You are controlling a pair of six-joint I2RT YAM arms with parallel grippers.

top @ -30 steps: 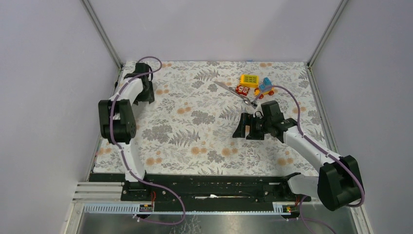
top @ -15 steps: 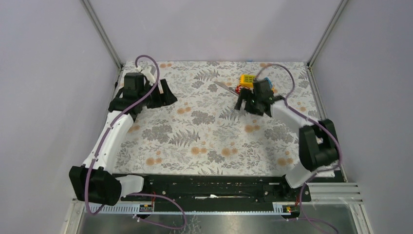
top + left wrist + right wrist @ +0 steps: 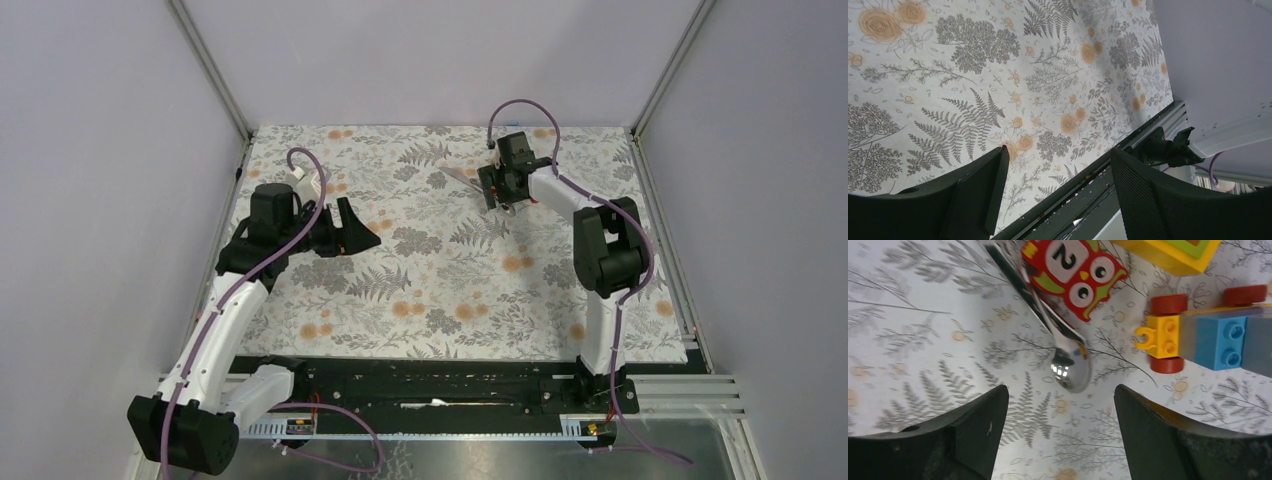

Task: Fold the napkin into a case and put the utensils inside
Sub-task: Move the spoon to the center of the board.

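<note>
Two arms have shifted since a second ago. Our right gripper (image 3: 495,190), then at mid-table, now hangs over the utensils (image 3: 1068,365) at the far side, its fingers apart on either side of the spoon bowl and not touching it. The utensils lie on the tablecloth (image 3: 430,290), just beside the owl block (image 3: 1073,270). Our left gripper (image 3: 358,228) has left the far-left corner, its fingers spread above the print.
</note>
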